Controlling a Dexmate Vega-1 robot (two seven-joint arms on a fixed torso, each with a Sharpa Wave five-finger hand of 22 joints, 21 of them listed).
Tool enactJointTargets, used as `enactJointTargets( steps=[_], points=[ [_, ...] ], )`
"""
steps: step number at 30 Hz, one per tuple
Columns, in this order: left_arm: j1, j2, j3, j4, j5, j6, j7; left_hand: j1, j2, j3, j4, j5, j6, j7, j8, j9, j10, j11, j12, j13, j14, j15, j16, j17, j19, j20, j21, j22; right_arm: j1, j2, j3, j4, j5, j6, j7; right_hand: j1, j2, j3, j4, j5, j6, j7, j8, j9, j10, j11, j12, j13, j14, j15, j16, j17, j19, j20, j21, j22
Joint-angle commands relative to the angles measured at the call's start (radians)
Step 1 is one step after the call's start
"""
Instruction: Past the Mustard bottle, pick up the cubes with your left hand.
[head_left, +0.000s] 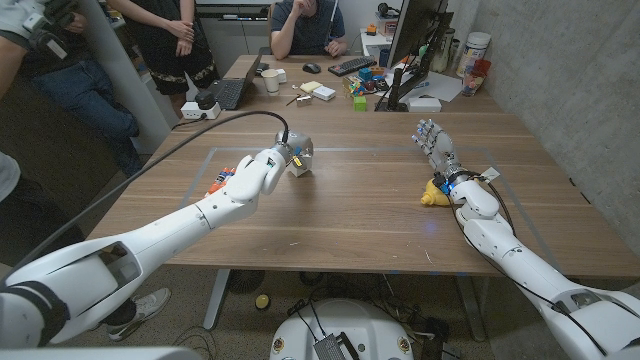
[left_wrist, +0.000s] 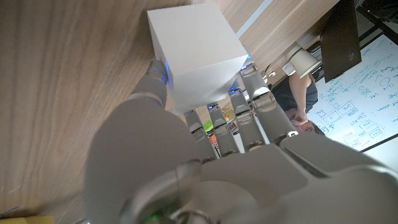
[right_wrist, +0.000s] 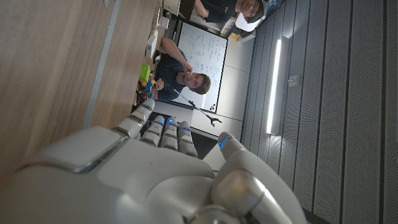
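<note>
Wooden table (head_left: 340, 215) in an office room; one person seated behind it.

I see one white cube (head_left: 302, 156) near the table's middle, with my left hand (head_left: 262, 172) clasped around it, thumb on one face and fingers on the opposite face. My right hand (head_left: 437, 148) stands over the table's right part, fingers spread and holding nothing. One yellow object (head_left: 433, 193) lies on the table beside the right wrist.

Even overhead room light is falling softly on the wooden table (head_left: 330, 215), casting faint shadows. A ceiling light strip (right_wrist: 272, 87) is glaring, and the head view is bowing at its edges.
</note>
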Motion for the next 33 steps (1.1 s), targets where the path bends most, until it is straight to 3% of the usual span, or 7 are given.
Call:
enactJointTargets(
  steps=[1,33],
  points=[
    [0.032,0.014,-0.030,-0.039,0.010,0.019,0.046,0.129,0.125,0.005,0.007,0.004,0.015,0.003,0.003,0.003,-0.001,0.005,-0.003,0.002,0.059,-0.189,-0.003,0.003,0.059,-0.056,0.009,0.001,-0.007,-0.003,-0.001,-0.010,-0.004,-0.003,-0.006,-0.008,0.037,0.004,-0.003,0.007,0.007,-0.002,0.007,0.001,0.007,-0.005,0.005,0.005,0.007,0.004,0.002,0.001,0.005,-0.003,-0.001,0.003],
    [0.079,0.028,-0.117,-0.154,0.040,0.071,0.131,0.134,0.148,0.011,0.014,0.005,0.057,0.014,0.003,0.005,0.034,0.001,-0.004,0.003,0.076,-0.197,-0.026,0.000,0.062,-0.059,0.028,0.003,-0.021,-0.012,-0.001,-0.030,-0.005,-0.002,-0.005,-0.010,0.037,0.005,-0.005,0.008,0.008,0.000,0.006,0.001,0.007,-0.002,0.004,0.005,0.008,0.003,0.000,0.001,0.005,-0.003,-0.001,0.003]
  ],
)
